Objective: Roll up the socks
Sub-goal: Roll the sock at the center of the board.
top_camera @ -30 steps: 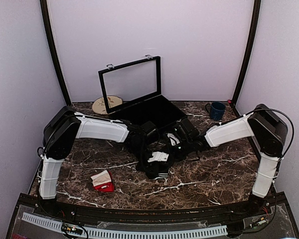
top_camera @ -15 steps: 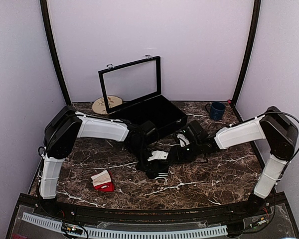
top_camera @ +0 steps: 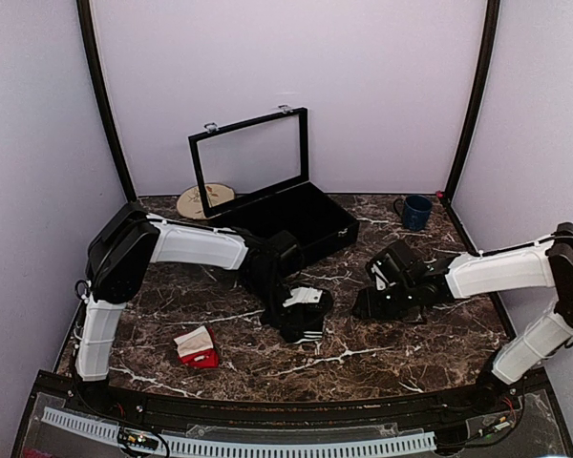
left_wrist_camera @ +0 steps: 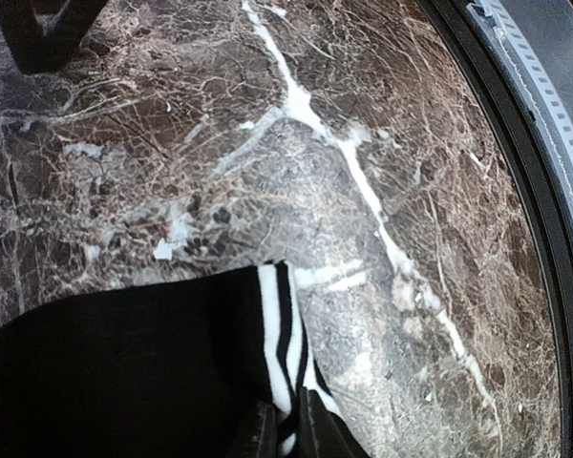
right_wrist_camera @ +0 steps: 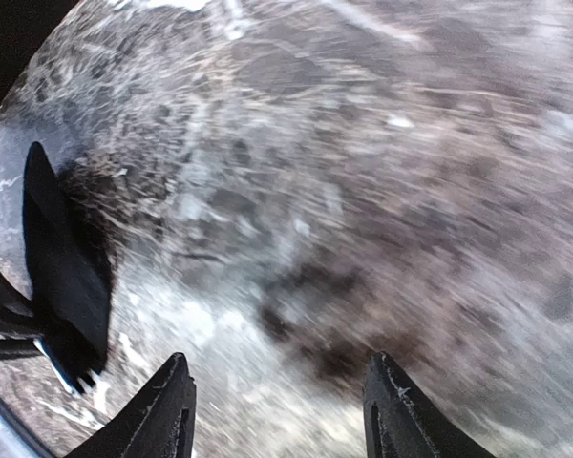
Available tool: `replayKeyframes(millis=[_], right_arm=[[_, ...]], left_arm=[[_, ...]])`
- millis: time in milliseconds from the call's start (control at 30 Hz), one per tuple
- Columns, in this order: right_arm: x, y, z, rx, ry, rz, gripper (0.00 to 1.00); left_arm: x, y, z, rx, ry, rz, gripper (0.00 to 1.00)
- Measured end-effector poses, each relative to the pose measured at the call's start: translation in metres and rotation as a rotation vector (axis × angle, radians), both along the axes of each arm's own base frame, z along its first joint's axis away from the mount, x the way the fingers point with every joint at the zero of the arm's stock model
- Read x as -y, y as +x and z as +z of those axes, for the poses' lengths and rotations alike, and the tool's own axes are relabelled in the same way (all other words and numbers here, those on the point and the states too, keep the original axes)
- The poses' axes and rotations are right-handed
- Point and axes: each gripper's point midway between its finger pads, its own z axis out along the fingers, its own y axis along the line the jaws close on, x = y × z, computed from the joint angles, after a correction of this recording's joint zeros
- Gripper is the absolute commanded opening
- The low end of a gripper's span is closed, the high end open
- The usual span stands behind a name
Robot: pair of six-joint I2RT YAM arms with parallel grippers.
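Nearest, in the lower left of the top view, the red socks (top_camera: 198,348) lie as a small bundle with the cream cuff upward on the marble table (top_camera: 392,353), well apart from both claws. Toward the middle of the frame lies a black striped sock (top_camera: 304,315) in a crumpled heap. The left claw (left_wrist_camera: 285,431) is clamped on its white-striped cuff: in the left wrist view the two fingers stand close together at the bottom edge with the cuff pinched between them. The left arm rises at the left edge, bends at its elbow, and its white forearm runs rightward and slightly down to the heap. To the right of the heap and apart from it, the right claw (right_wrist_camera: 282,410) points left, with its fingers spread and nothing between them; its wrist view is blurred. The right arm stretches low from the right edge. Farther up stand an open black case (top_camera: 286,215), a wooden disc (top_camera: 203,200) and a blue mug (top_camera: 415,212).
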Motion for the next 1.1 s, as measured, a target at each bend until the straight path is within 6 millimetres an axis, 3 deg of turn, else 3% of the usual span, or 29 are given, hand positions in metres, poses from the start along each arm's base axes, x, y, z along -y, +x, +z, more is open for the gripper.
replayKeyframes(millis=[100, 567, 700, 833, 967, 1100], right_arm=[[0.004, -0.008, 0.009, 0.044, -0.052, 0.011, 0.56], [-0.036, -0.083, 0.031, 0.339, -0.379, 0.374, 0.51], [-0.059, -0.096, 0.032, 0.472, -0.500, 0.518, 0.52], [-0.079, -0.105, 0.018, 0.559, -0.618, 0.649, 0.54], [-0.085, -0.100, 0.003, 0.610, -0.730, 0.751, 0.61], [-0.096, -0.093, 0.003, 0.667, -0.785, 0.804, 0.66]], left_arm=[[0.001, 0.000, 0.000, -0.008, 0.002, 0.001, 0.13], [0.002, -0.002, 0.000, -0.048, -0.010, 0.001, 0.13], [0.002, -0.001, 0.000, -0.055, -0.013, 0.005, 0.13], [0.001, 0.001, 0.000, -0.064, -0.012, 0.010, 0.13], [0.001, 0.002, 0.000, -0.075, -0.016, 0.011, 0.13], [0.001, 0.002, 0.000, -0.082, -0.019, 0.012, 0.14]])
